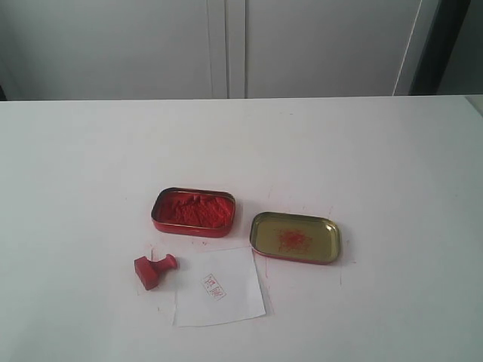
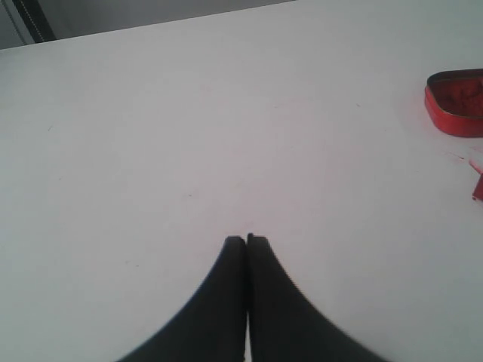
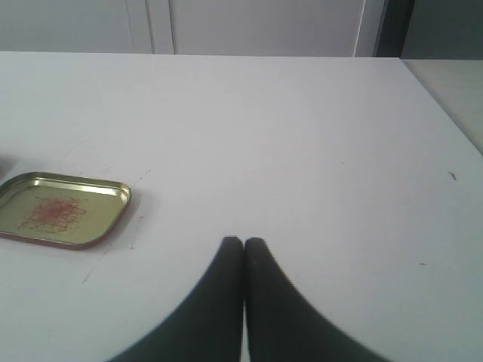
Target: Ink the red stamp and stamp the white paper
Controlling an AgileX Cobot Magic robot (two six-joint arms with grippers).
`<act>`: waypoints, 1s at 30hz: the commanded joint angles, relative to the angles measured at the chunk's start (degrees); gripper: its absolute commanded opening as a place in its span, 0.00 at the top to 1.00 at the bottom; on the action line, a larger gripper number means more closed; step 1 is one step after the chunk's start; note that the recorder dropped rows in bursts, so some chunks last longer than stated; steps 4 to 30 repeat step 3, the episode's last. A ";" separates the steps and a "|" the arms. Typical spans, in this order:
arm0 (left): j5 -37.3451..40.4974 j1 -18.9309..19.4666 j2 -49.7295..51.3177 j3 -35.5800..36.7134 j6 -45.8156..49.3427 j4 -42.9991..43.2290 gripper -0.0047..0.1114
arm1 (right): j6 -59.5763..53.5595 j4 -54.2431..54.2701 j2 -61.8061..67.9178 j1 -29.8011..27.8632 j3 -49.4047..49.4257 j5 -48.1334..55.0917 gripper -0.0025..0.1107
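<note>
- left pincer [image 2: 247, 240]: jaws pressed together, empty, over bare worktop [image 2: 151, 151].
- red stamp [image 1: 155, 270]: tipped on its side at 7 o'clock of the ink tin [image 1: 194, 212]; likely light, rigid, slick plastic, best pinched across the round knob.
- white paper [image 1: 219, 290]: flat at 4 o'clock of the stamp, thin, may slide; bears a red mark [image 1: 214, 286].
- right pincer [image 3: 243, 241]: closed, holding nothing, near the gold lid [image 3: 90, 197].
</note>
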 commanded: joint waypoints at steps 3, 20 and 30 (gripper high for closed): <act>-0.25 0.04 -0.20 0.19 0.16 -0.16 0.96 | -0.37 -0.08 -0.26 -0.31 0.29 -0.93 0.98; -0.25 0.04 -0.20 0.19 0.16 -0.16 0.96 | -0.37 -0.08 -0.26 -0.31 0.29 -0.93 0.98; -0.25 0.04 -0.20 0.19 0.16 -0.16 0.96 | -0.37 -0.08 -0.26 -0.31 0.29 -0.93 0.98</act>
